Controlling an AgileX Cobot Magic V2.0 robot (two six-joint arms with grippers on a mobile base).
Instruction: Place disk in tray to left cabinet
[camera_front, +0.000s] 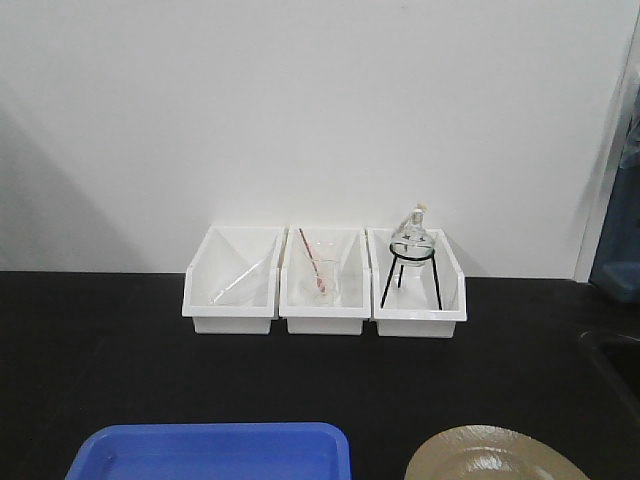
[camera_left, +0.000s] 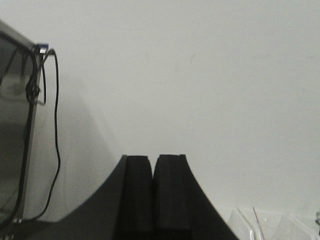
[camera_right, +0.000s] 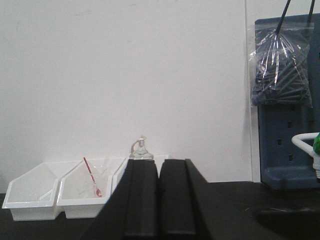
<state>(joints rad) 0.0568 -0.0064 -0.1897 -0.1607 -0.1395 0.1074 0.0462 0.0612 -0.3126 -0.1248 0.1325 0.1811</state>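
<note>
Item: black worktop (camera_front: 100, 360), backed by a white wall (camera_front: 300, 100). Along its back edge stand the left bin (camera_front: 228, 322), middle bin (camera_front: 322, 324) and right bin (camera_front: 420, 326), touching side by side; a wide bare strip of worktop lies open in front of them. At the near edge, left of centre: the tray (camera_front: 210, 452), blue, nothing in it, its front part cut off by the picture. At the near edge towards the right corner: the disk (camera_front: 495, 455), tan, lying on the worktop apart from the tray with bare black between them, likewise cut off below. The right bin holds a flask (camera_front: 412, 240) on a black tripod; the middle bin holds a red-striped rod (camera_front: 312, 262) and clear glassware that is hard to make out. The cabinet (camera_left: 15, 125) shows only as a grey upright and a dim panel at the left wrist view's left edge, with a black cable (camera_left: 56, 125) hanging beside it. Right wrist view, far right: a blue board (camera_right: 280, 145) with a bag (camera_right: 280, 60) of dark pieces, contents unclear. My left gripper (camera_left: 152, 195): tilted upward, facing the wall, jaws pressed together on nothing. My right gripper (camera_right: 158, 200): level, facing the bins, jaws likewise closed and empty, partly hiding the right bin.
</note>
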